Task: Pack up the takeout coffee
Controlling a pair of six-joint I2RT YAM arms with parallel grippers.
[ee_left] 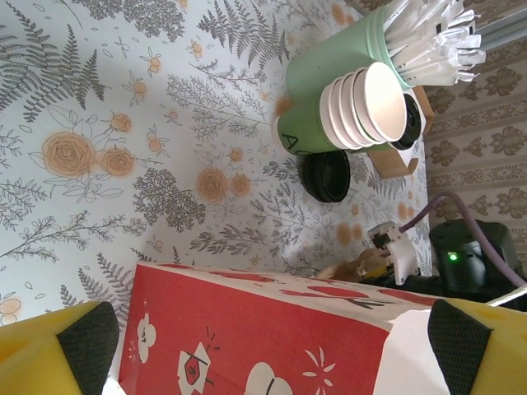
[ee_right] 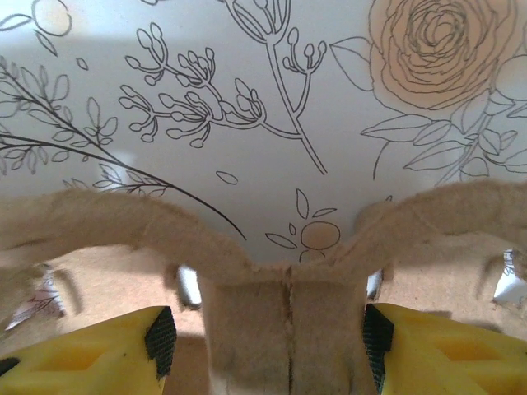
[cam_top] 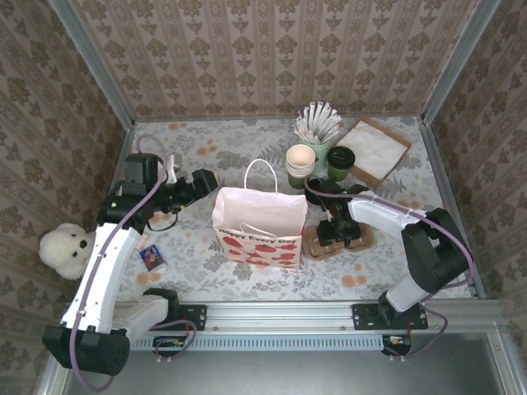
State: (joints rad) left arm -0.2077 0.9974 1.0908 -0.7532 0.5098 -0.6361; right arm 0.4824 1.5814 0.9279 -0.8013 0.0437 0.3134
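- While the left arm reaches across the floral bench, a white plush toy sits at the scene's left edge. A small packet lies on the bench near that arm.
- Spread wide and holding nothing, the left fingers hover just left of the red-and-white paper bag. In the left wrist view the bag's printed side fills the space between the two black pads.
- The bag stands upright mid-bench with its top open and its white handle raised. The words "Happy Every Day" are printed on its near face.
- Behind the bag to the right, a stack of lidless green cups stands just beside a green holder of white-wrapped sticks.
- The takeout coffee stands upright outside the bag at the far right of the bench. Its black lid is on. It is just right of the cup stack and in front of a brown tray of napkins.
- Right of the bag, the right fingers are down over a pulp cup carrier. They stand apart on either side of its central ridge, with a gap showing at one pad.
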